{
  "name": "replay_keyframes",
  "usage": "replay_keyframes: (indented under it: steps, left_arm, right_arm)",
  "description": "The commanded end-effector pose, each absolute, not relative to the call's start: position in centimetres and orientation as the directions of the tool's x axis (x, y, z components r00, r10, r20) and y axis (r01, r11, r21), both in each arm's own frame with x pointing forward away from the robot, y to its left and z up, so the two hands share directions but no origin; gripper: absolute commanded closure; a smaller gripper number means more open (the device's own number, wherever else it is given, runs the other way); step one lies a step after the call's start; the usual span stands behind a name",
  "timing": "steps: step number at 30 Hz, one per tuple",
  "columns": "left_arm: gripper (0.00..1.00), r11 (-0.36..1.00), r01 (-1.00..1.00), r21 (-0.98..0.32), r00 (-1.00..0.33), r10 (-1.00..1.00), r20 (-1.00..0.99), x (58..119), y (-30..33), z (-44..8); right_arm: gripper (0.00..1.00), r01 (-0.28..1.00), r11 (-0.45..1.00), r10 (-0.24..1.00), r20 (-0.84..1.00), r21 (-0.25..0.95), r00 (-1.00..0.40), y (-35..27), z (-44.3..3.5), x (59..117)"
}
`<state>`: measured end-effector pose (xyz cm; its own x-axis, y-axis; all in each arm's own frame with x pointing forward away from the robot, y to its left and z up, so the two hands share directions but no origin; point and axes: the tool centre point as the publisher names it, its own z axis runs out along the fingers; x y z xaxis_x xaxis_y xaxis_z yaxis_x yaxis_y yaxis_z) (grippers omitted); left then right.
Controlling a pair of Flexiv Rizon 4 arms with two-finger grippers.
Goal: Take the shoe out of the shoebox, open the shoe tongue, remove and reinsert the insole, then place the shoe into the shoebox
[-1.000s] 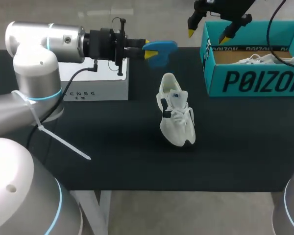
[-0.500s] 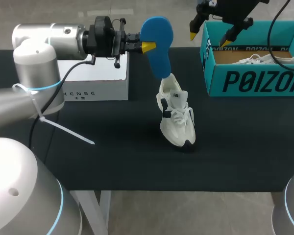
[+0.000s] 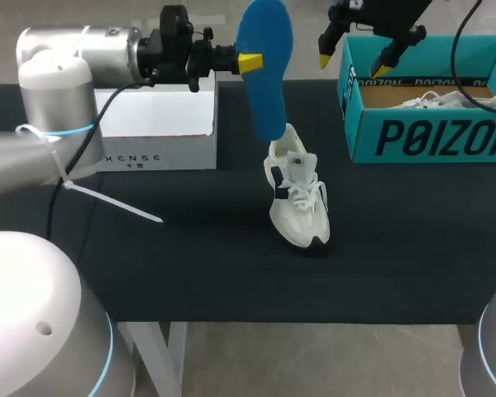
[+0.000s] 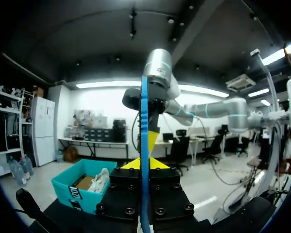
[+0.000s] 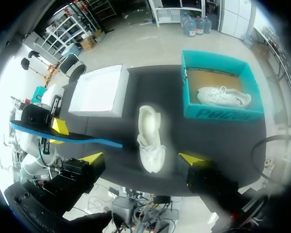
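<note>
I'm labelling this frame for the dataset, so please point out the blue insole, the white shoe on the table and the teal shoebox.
blue insole (image 3: pixel 265 78), head view, middle of its blue face.
white shoe (image 3: pixel 300 197), head view, on its laces.
teal shoebox (image 3: pixel 430 136), head view, on its front wall.

Head view: fixed above and behind, looking down on the dark surface, mid-range. Left wrist view: roughly level, out along the left claw, insole edge-on and very close. Right wrist view: high up, facing down on the surface. All three catch the shoebox; head and right wrist share the shoe.
</note>
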<state>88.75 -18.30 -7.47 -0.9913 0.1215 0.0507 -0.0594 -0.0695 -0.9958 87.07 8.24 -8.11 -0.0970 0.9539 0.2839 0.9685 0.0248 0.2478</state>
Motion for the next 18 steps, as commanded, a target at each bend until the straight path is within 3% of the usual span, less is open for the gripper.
replay_keyframes:
  steps: [1, 10, 11, 13, 18]
  left_arm:
    - [1.0, -0.057, -0.26, -0.964, -0.959, 0.127, 0.252, 88.8, -18.2, -7.3]
    - [1.0, -0.057, -0.26, -0.964, -0.959, 0.127, 0.252, 88.8, -18.2, -7.3]
    - [1.0, -0.077, -0.348, -0.934, -0.935, 0.095, 0.341, 89.1, -18.5, -7.4]
    - [1.0, 0.022, -0.566, -0.824, -0.819, 0.095, 0.565, 89.5, -18.8, -7.5]
    - [1.0, 0.096, -0.768, -0.633, -0.633, 0.03, 0.773, 90.6, -19.2, -8.1]
  right_arm:
    - [0.0, 0.971, 0.028, 0.954, 0.283, 0.239, -0.097, 8.6, -8.3, 87.3]
    - [0.0, 0.974, 0.042, 0.958, 0.267, 0.223, -0.103, 8.9, -8.4, 86.8]
    - [0.0, 0.974, 0.043, 0.959, 0.266, 0.223, -0.103, 8.9, -8.4, 86.8]
    - [0.0, 0.974, 0.047, 0.964, 0.244, 0.22, -0.102, 9.0, -8.2, 86.7]
    - [0.0, 0.973, 0.049, 0.976, 0.197, 0.226, -0.095, 9.6, -7.3, 86.5]
